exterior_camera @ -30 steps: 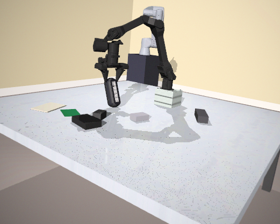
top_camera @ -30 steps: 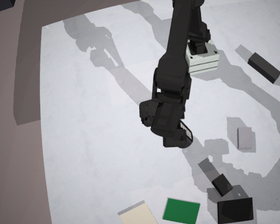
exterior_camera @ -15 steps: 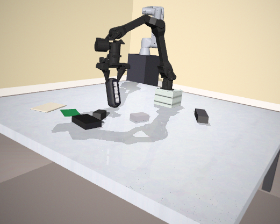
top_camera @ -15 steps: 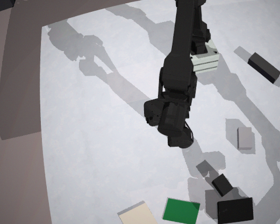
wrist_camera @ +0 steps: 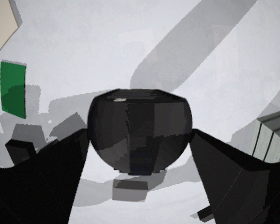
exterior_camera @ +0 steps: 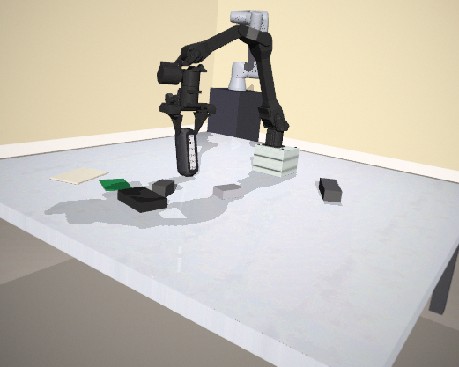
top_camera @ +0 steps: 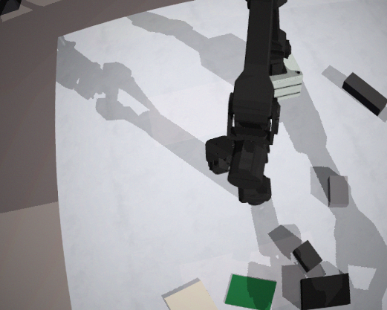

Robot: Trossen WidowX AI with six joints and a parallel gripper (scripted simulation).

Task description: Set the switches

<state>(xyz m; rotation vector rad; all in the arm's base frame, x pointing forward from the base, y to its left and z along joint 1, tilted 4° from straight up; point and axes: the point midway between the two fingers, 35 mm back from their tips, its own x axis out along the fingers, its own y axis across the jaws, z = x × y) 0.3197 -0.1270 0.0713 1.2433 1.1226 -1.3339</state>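
The dark grey controller unit (exterior_camera: 181, 155) (wrist_camera: 142, 147) hangs on end, long side upright, below my hand. In the exterior view a narrow pale strip with small dark marks runs down one face; the marks are too small to read. My gripper (exterior_camera: 187, 129) (wrist_camera: 140, 135) is shut on the unit, one finger on each side near its upper end. The wrist view looks down on the unit's rounded dark end. In the top view the arm hides the unit. The switch positions cannot be made out. Whether its lower end touches the bench is unclear.
A green tile (top_camera: 239, 291) (exterior_camera: 114, 184) (wrist_camera: 13, 90), cream plate (top_camera: 191, 296) (exterior_camera: 79, 175), black block (top_camera: 325, 291) (exterior_camera: 142, 199) and small dark block (top_camera: 307, 256) (exterior_camera: 163, 187) lie together. A grey block (top_camera: 338, 191) (exterior_camera: 228, 191), long dark block (top_camera: 365, 94) (exterior_camera: 330, 190) and pale ribbed base (top_camera: 288, 86) (exterior_camera: 275, 160) stand elsewhere.
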